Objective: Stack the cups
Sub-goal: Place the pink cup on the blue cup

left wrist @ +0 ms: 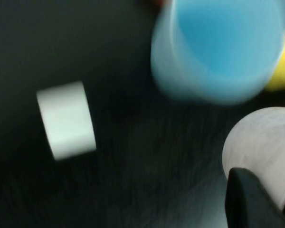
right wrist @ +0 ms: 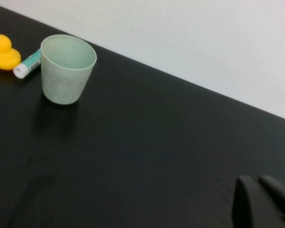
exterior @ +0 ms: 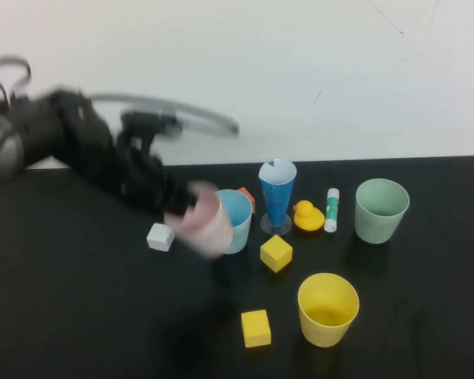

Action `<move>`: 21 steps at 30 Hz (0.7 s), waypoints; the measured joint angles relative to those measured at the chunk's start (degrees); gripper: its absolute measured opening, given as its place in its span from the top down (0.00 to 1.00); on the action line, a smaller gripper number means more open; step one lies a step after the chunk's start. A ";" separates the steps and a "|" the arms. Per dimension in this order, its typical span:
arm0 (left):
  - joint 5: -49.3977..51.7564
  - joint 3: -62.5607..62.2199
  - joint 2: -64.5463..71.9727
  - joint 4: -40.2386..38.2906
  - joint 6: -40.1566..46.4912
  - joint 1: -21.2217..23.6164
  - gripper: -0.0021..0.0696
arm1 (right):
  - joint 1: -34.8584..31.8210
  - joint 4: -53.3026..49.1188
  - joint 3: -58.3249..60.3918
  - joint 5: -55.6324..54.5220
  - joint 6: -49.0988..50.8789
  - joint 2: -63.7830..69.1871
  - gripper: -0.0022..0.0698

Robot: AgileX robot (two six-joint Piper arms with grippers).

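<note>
My left gripper (exterior: 188, 212) is shut on the pink cup (exterior: 204, 219) and holds it tilted above the table, just left of the light blue cup (exterior: 236, 219). In the left wrist view the pink cup (left wrist: 266, 147) is against one dark finger (left wrist: 249, 199), with the light blue cup (left wrist: 218, 47) beyond it. The sage green cup (exterior: 381, 210) stands at the back right and shows in the right wrist view (right wrist: 66, 69). The yellow cup (exterior: 328, 309) stands in front. My right gripper (right wrist: 261, 202) shows only in its wrist view, its fingertips together over bare table.
A tall dark-blue cone (exterior: 276, 197) on a clear base stands right of the blue cup. A rubber duck (exterior: 307, 215), a glue stick (exterior: 332, 209), two yellow cubes (exterior: 276, 253) (exterior: 256, 328) and a white cube (exterior: 160, 237) lie around on the black table (exterior: 79, 316).
</note>
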 joint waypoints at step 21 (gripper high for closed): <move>1.12 -19.60 12.52 3.70 -3.20 -0.20 0.95 | 0.00 0.13 0.10 -1.27 -0.15 0.00 0.97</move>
